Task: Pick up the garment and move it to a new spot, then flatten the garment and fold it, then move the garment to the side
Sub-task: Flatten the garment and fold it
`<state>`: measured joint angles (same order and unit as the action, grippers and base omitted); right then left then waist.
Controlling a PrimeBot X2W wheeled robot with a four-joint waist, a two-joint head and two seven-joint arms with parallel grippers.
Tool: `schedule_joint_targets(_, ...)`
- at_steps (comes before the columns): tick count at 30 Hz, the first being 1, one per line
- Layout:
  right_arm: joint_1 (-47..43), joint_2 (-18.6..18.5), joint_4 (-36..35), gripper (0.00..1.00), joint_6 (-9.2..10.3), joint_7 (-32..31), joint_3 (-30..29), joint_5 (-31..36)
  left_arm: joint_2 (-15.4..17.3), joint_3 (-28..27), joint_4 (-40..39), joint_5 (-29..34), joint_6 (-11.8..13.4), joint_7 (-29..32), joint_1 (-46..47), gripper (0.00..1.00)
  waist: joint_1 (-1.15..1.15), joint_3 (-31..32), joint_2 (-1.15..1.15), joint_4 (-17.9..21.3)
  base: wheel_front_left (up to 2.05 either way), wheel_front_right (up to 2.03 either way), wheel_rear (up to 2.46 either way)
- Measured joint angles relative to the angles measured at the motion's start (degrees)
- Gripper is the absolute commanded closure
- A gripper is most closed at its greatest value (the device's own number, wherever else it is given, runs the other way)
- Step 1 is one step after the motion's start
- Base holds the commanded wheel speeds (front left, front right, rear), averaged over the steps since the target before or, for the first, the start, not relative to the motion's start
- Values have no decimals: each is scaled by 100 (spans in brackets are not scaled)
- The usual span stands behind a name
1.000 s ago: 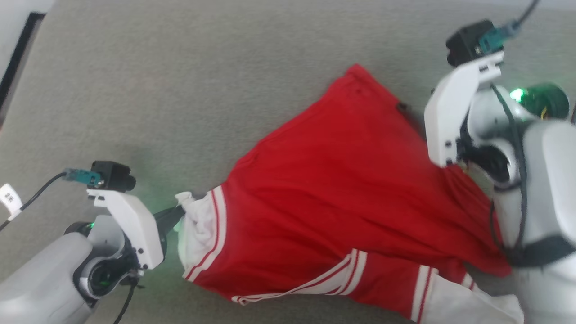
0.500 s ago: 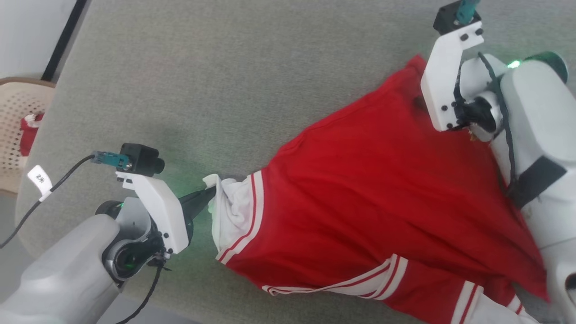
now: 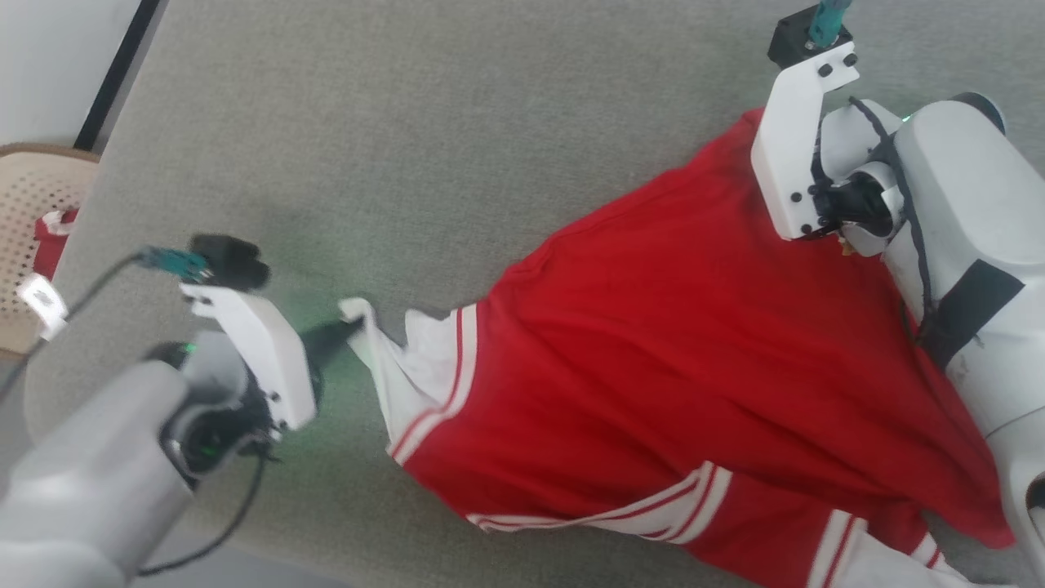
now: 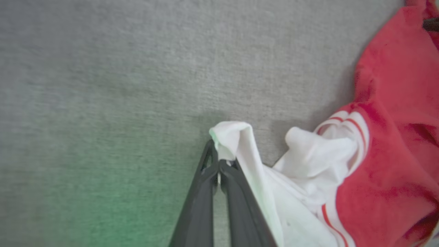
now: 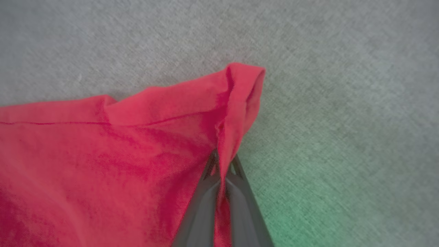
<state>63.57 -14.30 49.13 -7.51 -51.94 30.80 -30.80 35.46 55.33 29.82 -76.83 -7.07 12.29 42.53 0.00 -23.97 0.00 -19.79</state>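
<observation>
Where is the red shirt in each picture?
Head view: the red shirt spreads across the middle and right of the grey surface.
Left wrist view: the red shirt sits at the right edge, its white sleeve pinched by the left gripper.
Right wrist view: the red shirt covers the left half, its corner pinched by the right gripper.
Shared landmark: the grey surface underneath.

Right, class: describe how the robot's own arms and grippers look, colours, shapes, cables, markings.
Both forearms are pale grey and rounded. The left gripper and right gripper each have two long, dark, tapering fingers. A white bracket at each wrist carries a small black camera with a teal plug; the left cable bears a white tag.
</observation>
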Motion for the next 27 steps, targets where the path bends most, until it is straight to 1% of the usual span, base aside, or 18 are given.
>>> schedule_joint_targets(3, 30, 36, 91, 100, -2, 258, 41, -74, 157, -64, 92, 5, 12, 54, 181, 100, 0, 97, 0, 135, 0, 0, 0)
schedule_joint_targets(6, 62, -5, 111, 100, -2, 476, 55, -140, 334, -155, 105, 96, 111, 146, 457, 100, 0, 213, 0, 317, 0, 0, 0)
schedule_joint_targets(14, 229, -213, -211, 100, -2, 957, 38, -382, 703, -293, 45, 332, 331, 494, 1344, 100, 0, 563, 0, 947, 0, 0, 0)
schedule_joint_targets(21, 259, -445, -638, 100, -1, 1198, -32, -544, 767, -328, 101, 581, 408, 794, 2059, 100, 0, 904, 0, 1527, 0, 0, 0)
schedule_joint_targets(25, 281, -561, -760, 100, -1, 1333, -199, -545, 694, -358, 279, 690, 509, 834, 2449, 100, 0, 1113, 0, 1809, 0, 0, 0)
schedule_joint_targets(27, 296, -553, -809, 100, -1, 1400, -308, -541, 589, -393, 424, 716, 515, 795, 2640, 100, 0, 1211, 0, 1933, 0, 0, 0)
